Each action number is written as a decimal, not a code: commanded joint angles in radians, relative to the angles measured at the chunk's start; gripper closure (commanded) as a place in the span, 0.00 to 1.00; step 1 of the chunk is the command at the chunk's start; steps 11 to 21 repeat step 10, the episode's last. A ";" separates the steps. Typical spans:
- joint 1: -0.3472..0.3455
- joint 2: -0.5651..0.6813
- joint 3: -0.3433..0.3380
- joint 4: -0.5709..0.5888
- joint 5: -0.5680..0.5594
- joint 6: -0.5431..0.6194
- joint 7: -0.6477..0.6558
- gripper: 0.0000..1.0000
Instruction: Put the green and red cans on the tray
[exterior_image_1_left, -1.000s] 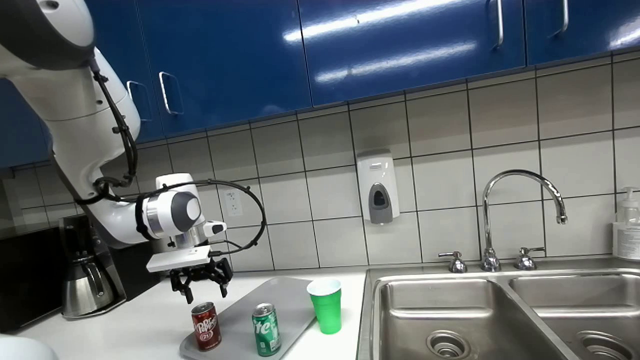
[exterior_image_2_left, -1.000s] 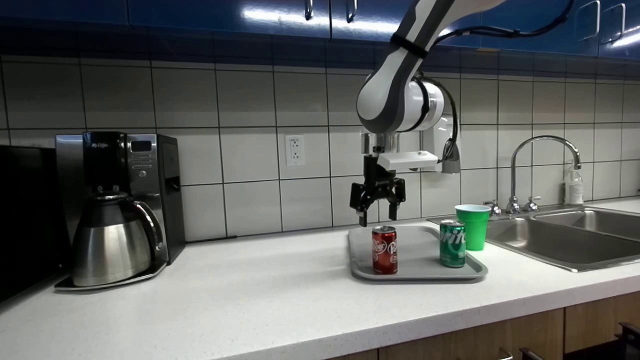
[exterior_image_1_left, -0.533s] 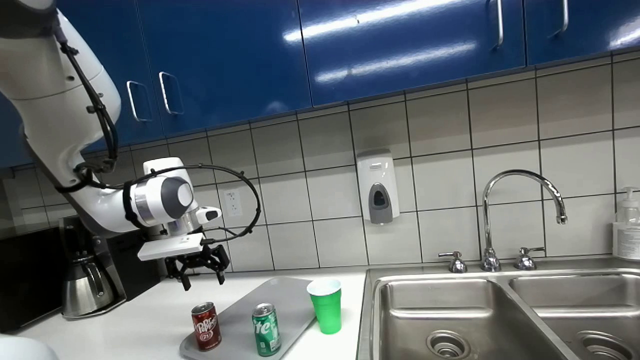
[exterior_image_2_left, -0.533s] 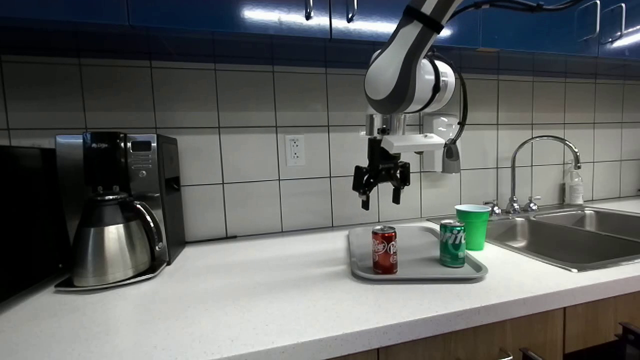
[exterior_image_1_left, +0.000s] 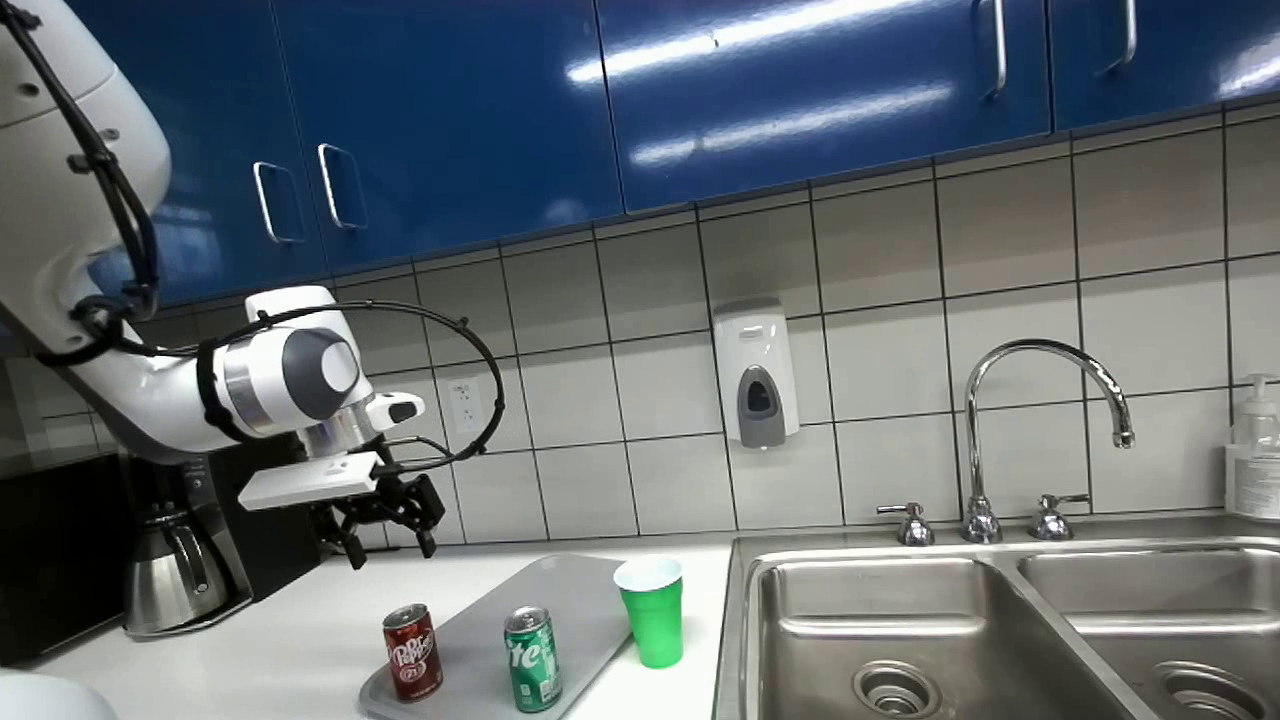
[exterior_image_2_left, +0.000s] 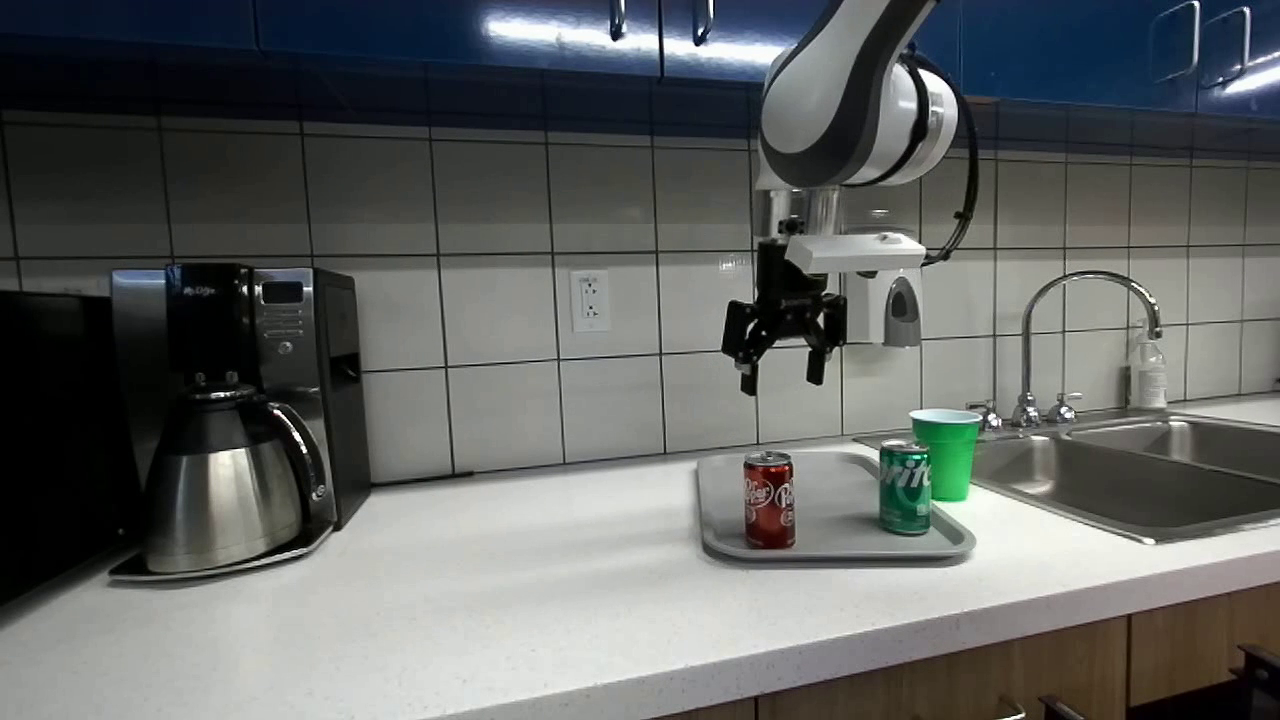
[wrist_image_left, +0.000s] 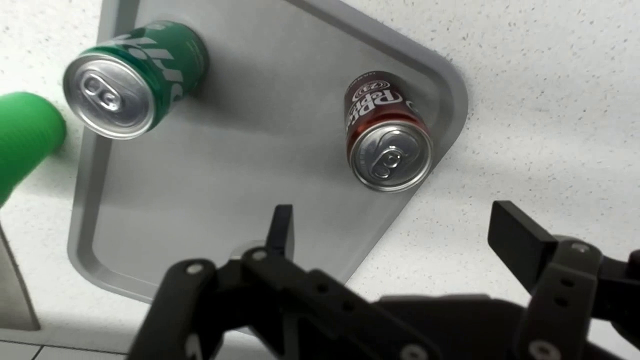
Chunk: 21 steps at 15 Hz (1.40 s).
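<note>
Grey, round-cornered plastic tray (exterior_image_1_left: 560, 595) lies on a speckled white countertop (exterior_image_1_left: 290, 640) in an exterior view; a dark-red cylindrical metal can (exterior_image_1_left: 412, 655) and a green cylindrical metal can (exterior_image_1_left: 533, 662) stand upright on it, apart from each other. A green, tapered plastic cup (exterior_image_1_left: 655, 620) stands just beside the tray, on the countertop itself. In an exterior view, the black two-fingered gripper (exterior_image_2_left: 782, 380) hangs higher than both can tops, touching neither; its jaws are spread apart and hold nothing. In the wrist view, both cans stand within the tray's raised rim (wrist_image_left: 88, 200): the red can near a rounded corner, the green can near a straight side. Finding: both placements are judged complete, with no further red or green can showing in any view. Outstanding, as a judgement: at most, moving the white-and-grey robot arm (exterior_image_2_left: 820, 110) fully clear.
</note>
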 joint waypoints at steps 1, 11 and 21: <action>-0.030 -0.131 0.040 -0.079 -0.018 -0.045 0.058 0.00; -0.023 -0.178 0.047 -0.104 0.018 -0.067 0.036 0.00; -0.023 -0.178 0.047 -0.104 0.018 -0.067 0.036 0.00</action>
